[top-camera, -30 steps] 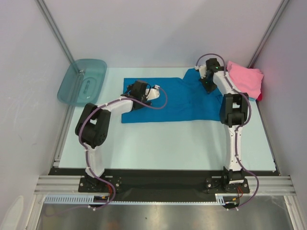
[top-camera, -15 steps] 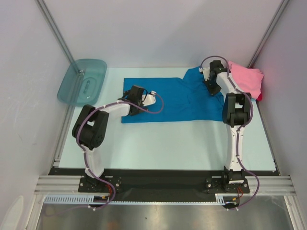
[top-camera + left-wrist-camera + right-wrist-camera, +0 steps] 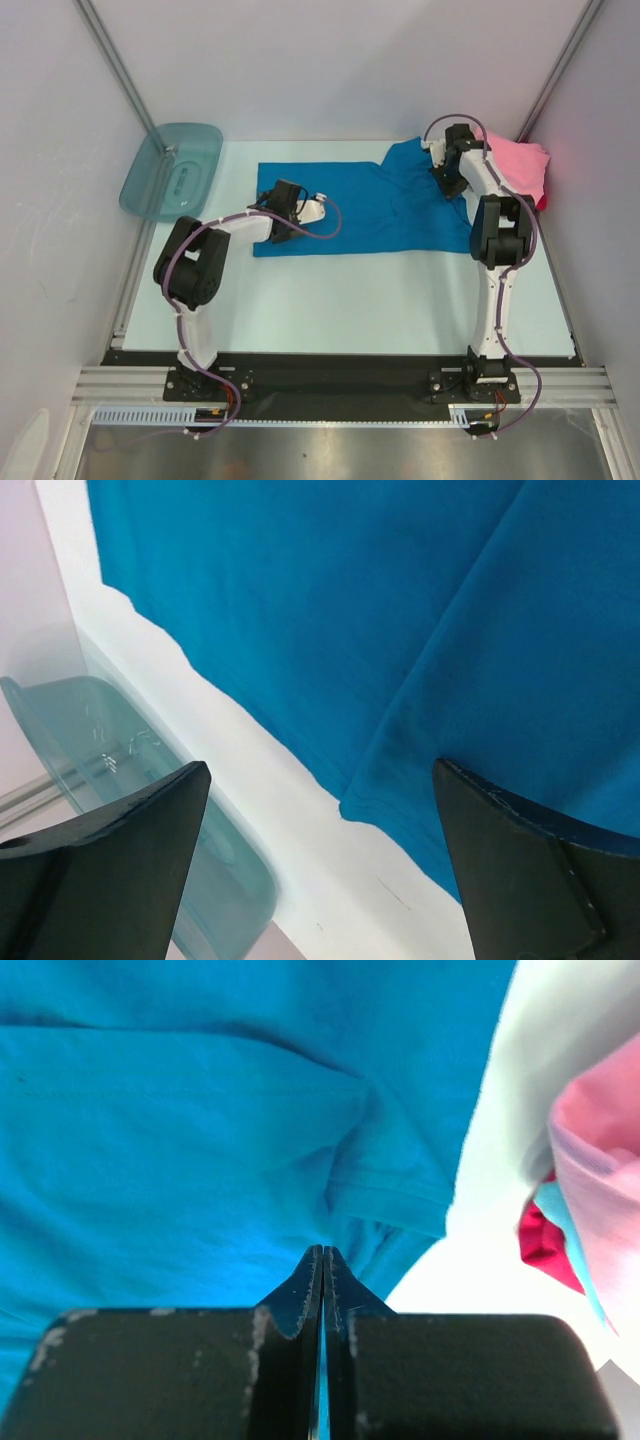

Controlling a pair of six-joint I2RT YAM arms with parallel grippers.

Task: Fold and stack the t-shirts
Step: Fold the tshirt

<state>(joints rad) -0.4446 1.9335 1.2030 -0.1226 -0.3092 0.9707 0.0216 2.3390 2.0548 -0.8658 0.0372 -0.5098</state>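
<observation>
Pale-green surface (image 3: pixel 350 300) sat betw. plain white walls, w/ a metal rail (image 3: pixel 340 385) along the near edge where both arm bases were bolted.

Left arm (image 3: pixel 200 270) bent fwd & to the right. The left jaws stood wide apart, holding nothing, low over the near-left part of the blue t-shirt (image 3: pixel 380 210). In the left wrist view a cloth corner (image 3: pixel 365 805) of that shirt lay betw. the two dark fingers (image 3: pixel 110 860), nearer the right-hand one, w/ bare surface by the other. Can't tell whether the tips touched cloth.

Blue t-shirt lay spread flat across mid-surface, long side running left-right, one sleeve up at the far right.

Right arm (image 3: pixel 497 250) went straight fwd to that sleeve. The right jaws were pressed tight together on the blue t-shirt. In the right wrist view their tips sat in a pucker of cloth w/ creases running in to them.

Just right of those tips, past a strip of bare surface, was the pile at the far-right corner. Pink t-shirt (image 3: pixel 520 165) was on top, w/ a light-blue edge (image 3: pixel 565 1225) & a red edge (image 3: pixel 545 1245) peeking out under it. Pile was apart from the blue t-shirt.

Far left: translucent teal tub (image 3: pixel 170 170) by the surface's far-left corner, well apart from the shirts. It also showed beyond the left fingers in the wrist view.
</observation>
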